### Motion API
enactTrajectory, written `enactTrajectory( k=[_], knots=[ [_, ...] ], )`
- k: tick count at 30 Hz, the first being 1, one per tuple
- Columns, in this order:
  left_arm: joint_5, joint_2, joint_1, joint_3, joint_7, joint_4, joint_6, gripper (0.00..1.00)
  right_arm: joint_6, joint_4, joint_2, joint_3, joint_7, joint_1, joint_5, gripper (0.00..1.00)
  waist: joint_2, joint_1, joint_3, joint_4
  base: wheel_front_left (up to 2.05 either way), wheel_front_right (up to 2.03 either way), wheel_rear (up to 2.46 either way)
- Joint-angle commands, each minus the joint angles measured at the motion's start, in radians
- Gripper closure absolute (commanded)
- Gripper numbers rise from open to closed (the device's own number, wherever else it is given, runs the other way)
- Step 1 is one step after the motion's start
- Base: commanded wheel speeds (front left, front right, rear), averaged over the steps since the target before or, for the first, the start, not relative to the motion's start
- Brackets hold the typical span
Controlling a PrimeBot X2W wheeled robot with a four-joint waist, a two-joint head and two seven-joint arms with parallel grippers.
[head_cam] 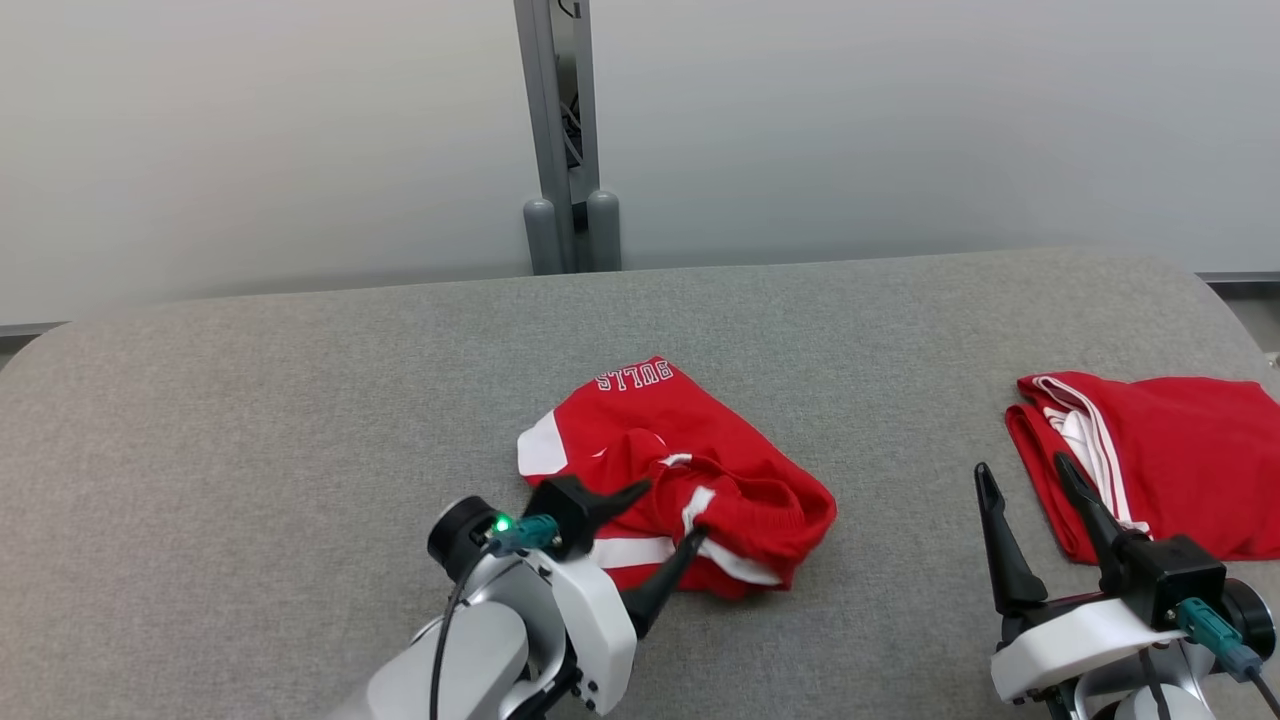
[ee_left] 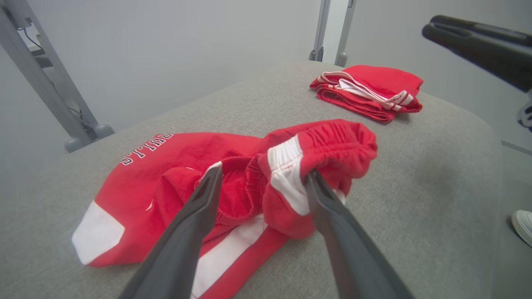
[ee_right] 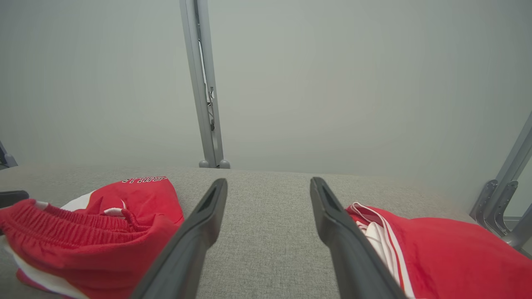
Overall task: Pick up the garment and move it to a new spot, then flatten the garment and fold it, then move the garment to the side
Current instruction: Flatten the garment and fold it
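We find the left gripper spread, straddling the crumpled garment at mid-table; the right gripper is spread and empty. We judge the garment set down; flattening, folding and moving aside remain outstanding.

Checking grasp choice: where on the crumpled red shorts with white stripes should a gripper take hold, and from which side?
The gathered elastic waistband of the crumpled red shorts, probably. It stands up as a ridge at the heap's robot-near edge, while the lettered leg lies flat on the grey fabric surface. Come low from the robot's side; the open left gripper straddles it.
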Motion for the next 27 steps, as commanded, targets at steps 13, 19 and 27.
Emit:
enactTrajectory(
  k=[13, 19, 27],
  knots=[
    [-0.152, 0.142, 0.028, -0.212, 0.192, -0.253, -0.015, 0.0, 0.0, 0.004, -0.006, -0.009, -0.005, 0.009, 0.001, 0.0, 0.0, 0.0, -0.019, 0.017, 0.0, 0.0, 0.0],
    [-0.195, 0.256, 0.028, -0.22, 0.223, -0.372, -0.015, 0.0, 0.0, 0.003, -0.006, -0.014, -0.005, 0.01, 0.002, 0.0, 0.0, 0.0, -0.024, 0.032, 0.0, 0.0, 0.0],
    [-0.225, 0.272, 0.063, -0.016, -0.005, -0.232, 0.149, 0.0, 0.0, -0.019, -0.006, 0.0, -0.005, 0.019, 0.007, 0.0, 0.0, 0.0, -0.031, 0.059, 0.0, 0.0, 0.0]
  ],
)
